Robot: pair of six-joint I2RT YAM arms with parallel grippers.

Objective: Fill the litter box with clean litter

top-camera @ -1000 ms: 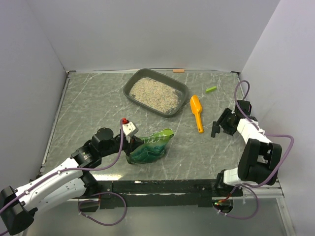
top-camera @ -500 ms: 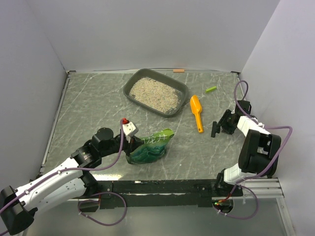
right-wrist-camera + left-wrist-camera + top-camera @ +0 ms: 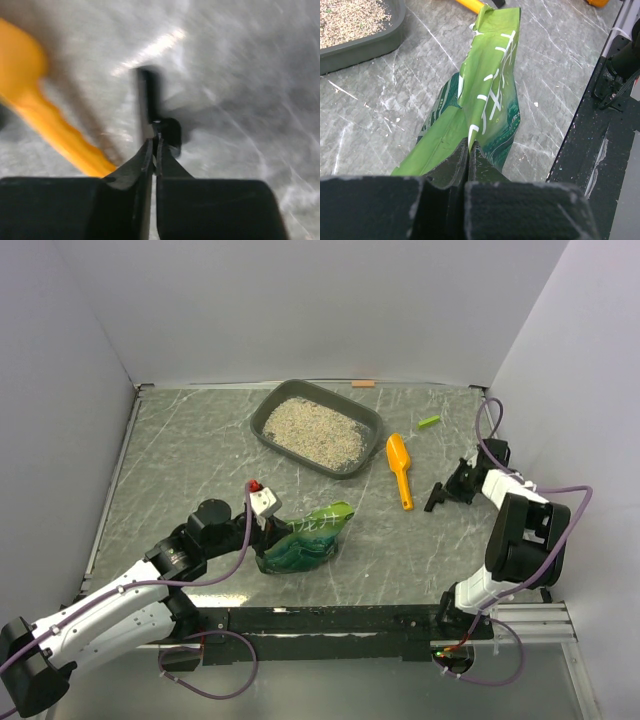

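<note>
The dark-grey litter box [image 3: 262, 420] stands at the back middle of the table, with beige clean litter [image 3: 314, 430] spread inside it. In the left wrist view a corner of the litter box [image 3: 370, 47] and its litter [image 3: 350, 17] show at the top left. A green glossy bag [image 3: 305, 538] stands near the front, and my left gripper [image 3: 270, 533] is shut on its near edge. Seen from the left wrist, the bag [image 3: 490, 85] rises out of the pinched jaws of the left gripper [image 3: 469, 145]. My right gripper [image 3: 436, 500] is shut low over the table right of the scoop; from its wrist the gripper [image 3: 155, 145] has a blurred dark shape just ahead.
An orange scoop [image 3: 400, 468] lies between the litter box and my right gripper, and its handle [image 3: 45, 115] is blurred in the right wrist view. A small green piece [image 3: 429, 422] lies at the back right. White walls enclose the table.
My right gripper has closed from open and dipped a little. The left arm and the bag have stayed still.
</note>
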